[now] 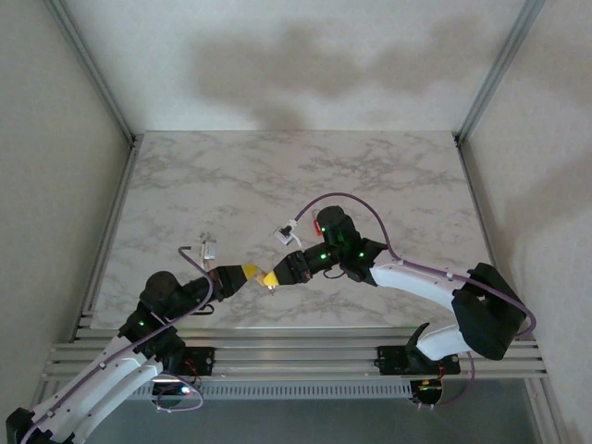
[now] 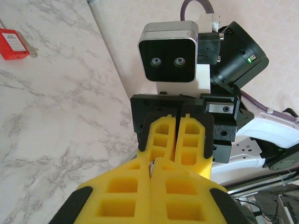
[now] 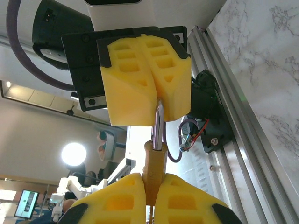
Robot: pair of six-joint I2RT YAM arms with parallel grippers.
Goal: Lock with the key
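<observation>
Left gripper (image 1: 252, 272): in the overhead view, left of centre and low in the frame, pointing right. Its yellow fingers (image 3: 126, 74) are pressed together. In the right wrist view, the seam between them pinches the top of a silver shackle (image 3: 159, 126).
Meeting point: the two grippers stand tip to tip above the marble table (image 1: 277, 166), near its front edge.
Padlock (image 3: 154, 168): a slim brass-coloured body seen edge-on, held in the air between the two grippers. Its shackle runs up into the left gripper. The keyhole and the key are too hidden to make out.
Right gripper (image 1: 270, 277): just right of the left one in the overhead view, pointing left. Its yellow fingers (image 3: 187, 200) are closed tight on the padlock's brass body, at the bottom of its wrist view.
Left wrist view: the left gripper (image 2: 152, 163) is low in the frame, with the right gripper (image 2: 176, 135) facing it. The right arm's grey wrist camera (image 2: 168, 51) sits above them.
Red object (image 2: 13, 43): flat and labelled, with a silver bar beside it. It lies on the table at the upper left of the left wrist view, well apart from the grippers.
</observation>
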